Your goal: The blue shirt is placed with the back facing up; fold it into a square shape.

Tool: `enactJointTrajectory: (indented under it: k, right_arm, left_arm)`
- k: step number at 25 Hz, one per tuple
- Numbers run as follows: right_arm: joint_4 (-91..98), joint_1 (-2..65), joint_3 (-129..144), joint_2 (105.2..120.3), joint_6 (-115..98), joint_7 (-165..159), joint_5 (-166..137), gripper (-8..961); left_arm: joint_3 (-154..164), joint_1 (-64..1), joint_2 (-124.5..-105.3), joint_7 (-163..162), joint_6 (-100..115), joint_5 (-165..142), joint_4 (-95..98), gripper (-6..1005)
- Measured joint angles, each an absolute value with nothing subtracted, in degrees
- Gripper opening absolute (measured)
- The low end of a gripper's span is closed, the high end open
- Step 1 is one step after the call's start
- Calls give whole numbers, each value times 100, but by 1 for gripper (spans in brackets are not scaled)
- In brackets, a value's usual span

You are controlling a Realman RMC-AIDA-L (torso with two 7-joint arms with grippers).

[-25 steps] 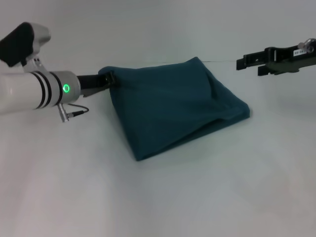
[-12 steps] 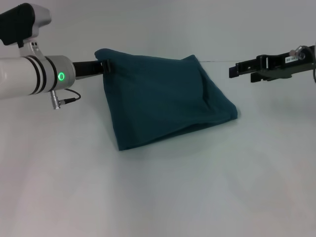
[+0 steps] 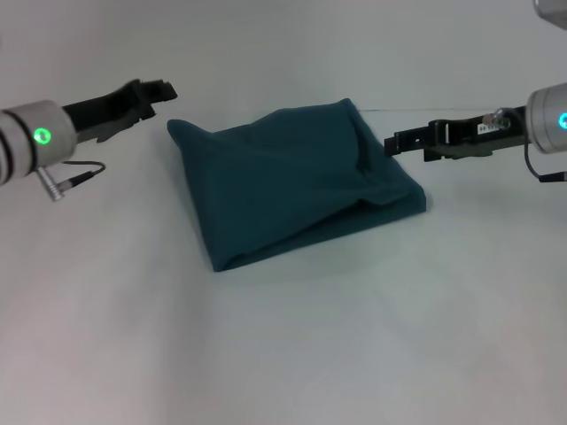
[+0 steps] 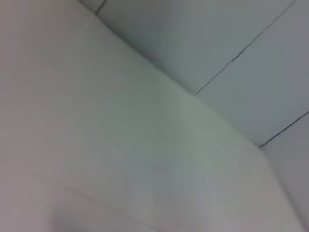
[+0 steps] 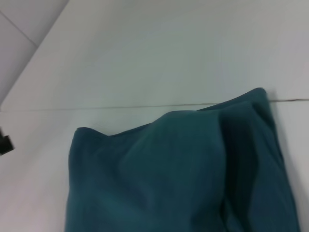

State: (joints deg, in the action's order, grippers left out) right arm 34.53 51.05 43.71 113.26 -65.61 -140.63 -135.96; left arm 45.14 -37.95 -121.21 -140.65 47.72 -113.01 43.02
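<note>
Versus half a second ago: left gripper [image 3: 159, 89] no longer on the shirt [image 3: 297, 181]; now off its far left corner, raised, apart from the cloth, fingers parted and holding nothing. That corner, then pulled up and out toward the left, now lies slack and lower. Right gripper [image 3: 396, 142] closer in than before, tip now at the shirt's right edge; touching or just beside, cannot tell. Fingers seen edge-on, but wide open.

Shirt lies on the white table [image 3: 292, 354], folded into a rough four-sided pad, plain side up, no lettering visible, a diagonal crease running toward its right corner.

Right wrist view: shirt [image 5: 178, 174] from close by, far edge wavy, a darker fold down one side, thin seam line in the table beyond it; a small dark piece at the picture's edge, not identifiable. Left wrist view: only pale surface and panel lines, no shirt. Head view alone gives both arms and the whole outline.
</note>
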Motion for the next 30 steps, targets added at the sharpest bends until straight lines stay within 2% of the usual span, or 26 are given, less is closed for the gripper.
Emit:
enactJointTrajectory:
  k: [4, 8, 13, 20, 30]
  right_arm:
    - [3467, 5098, 4425, 11347, -6517, -14062, -13582, 851]
    - [3502, 5097, 4408, 11279, -6579, -14068, -13570, 851]
    - [3603, 5089, 4374, 11180, -6721, -14104, -13566, 850]
    - [3714, 5094, 4300, 11082, -6930, -14122, -13547, 850]
    - [3718, 5080, 4298, 11029, -6996, -14117, -13505, 849]
  left_arm:
    - [4182, -3658, -12010, -14626, 5822, -11244, 4251, 469]
    - [3718, -3519, -11990, -14811, 6713, -11244, 4055, 639]
    - [3657, -3261, -12032, -15070, 7334, -11324, 3883, 738]
    - [3695, -3246, -12063, -15227, 7366, -11742, 3360, 737]
    - [3887, -3236, -12118, -14891, 7317, -11842, 3491, 737]
